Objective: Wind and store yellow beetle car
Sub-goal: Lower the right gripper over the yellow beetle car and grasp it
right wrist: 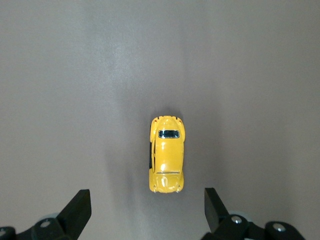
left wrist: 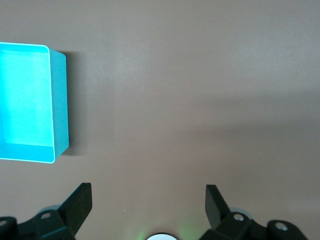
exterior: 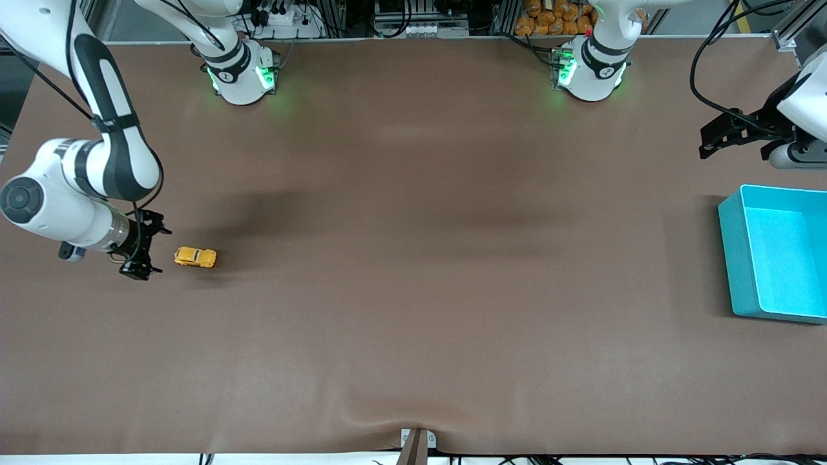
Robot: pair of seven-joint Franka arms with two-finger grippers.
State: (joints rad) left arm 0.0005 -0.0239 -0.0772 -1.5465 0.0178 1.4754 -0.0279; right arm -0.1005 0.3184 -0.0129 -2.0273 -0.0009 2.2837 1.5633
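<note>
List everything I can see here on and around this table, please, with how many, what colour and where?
yellow beetle car: one, yellow-orange with dark windows, standing on its wheels on the table toward the right arm's end, beside the right gripper, untouched.
teal bin: one, teal, open-topped with nothing visible in it, on the table at the left arm's end.
table: one, covered in a brown mat.
right gripper: one, black on a white arm, low over the table beside the car, fingers open, holding nothing.
left gripper: one, black on a white arm, over the table near the bin, fingers open, holding nothing; this arm waits.
</note>
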